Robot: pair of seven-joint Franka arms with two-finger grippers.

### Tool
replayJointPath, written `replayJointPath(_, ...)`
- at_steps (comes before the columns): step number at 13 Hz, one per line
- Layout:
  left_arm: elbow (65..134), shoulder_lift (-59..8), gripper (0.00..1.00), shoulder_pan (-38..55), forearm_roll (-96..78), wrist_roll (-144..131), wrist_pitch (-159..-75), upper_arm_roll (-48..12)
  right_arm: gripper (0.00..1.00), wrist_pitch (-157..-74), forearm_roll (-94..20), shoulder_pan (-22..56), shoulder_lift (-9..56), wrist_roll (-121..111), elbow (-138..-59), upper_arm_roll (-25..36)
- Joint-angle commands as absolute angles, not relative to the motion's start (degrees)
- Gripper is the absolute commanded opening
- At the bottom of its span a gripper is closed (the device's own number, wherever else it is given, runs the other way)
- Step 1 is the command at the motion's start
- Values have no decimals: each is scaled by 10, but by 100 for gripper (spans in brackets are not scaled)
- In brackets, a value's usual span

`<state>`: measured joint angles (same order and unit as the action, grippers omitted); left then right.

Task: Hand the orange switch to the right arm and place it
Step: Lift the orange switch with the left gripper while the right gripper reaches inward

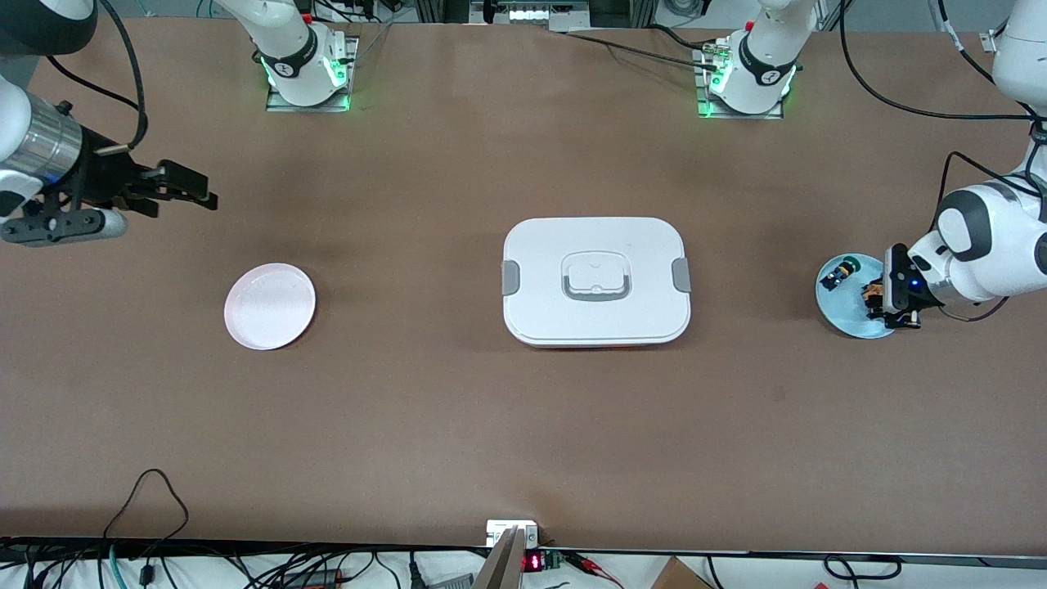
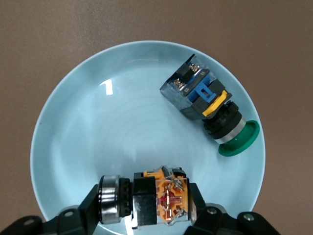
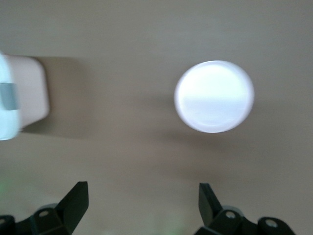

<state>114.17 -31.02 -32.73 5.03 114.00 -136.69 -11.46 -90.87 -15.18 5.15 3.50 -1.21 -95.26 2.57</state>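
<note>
The orange switch [image 2: 159, 199] lies on its side at the rim of the light blue plate [image 2: 98, 122], showing its silver ring, black collar and orange rear block. My left gripper [image 2: 145, 203] is shut on it, one finger at the ring end and one at the block end. I cannot tell whether it is lifted off the plate. In the front view the left gripper [image 1: 880, 299] and the switch [image 1: 873, 290] are over the plate [image 1: 842, 317] at the left arm's end. My right gripper [image 1: 193, 188] is open and empty in the air at the right arm's end; its wrist view [image 3: 144, 196] shows bare table between its fingers.
A green-capped switch [image 2: 208, 105] with a blue-black body lies on the same blue plate, apart from the orange one, and shows in the front view [image 1: 841, 269]. A pink plate [image 1: 270, 305] sits near the right arm's end. A white lidded box [image 1: 595, 281] stands mid-table.
</note>
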Motion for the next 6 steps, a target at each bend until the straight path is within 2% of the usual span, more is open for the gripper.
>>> replayJointPath(1,1147,-296,0,-334,19,1151,-1362,-124,100,-898,-260,50,62,-21,-946,28)
replayJointPath(3,1144,-284,0,-333,-23,1154,-1303,-141,100,-903,-341,60,76,-19,-947,26)
replayJointPath(6,1141,-262,0,-318,-184,1192,-1218,-159,100,-908,-465,68,90,-20,-962,25)
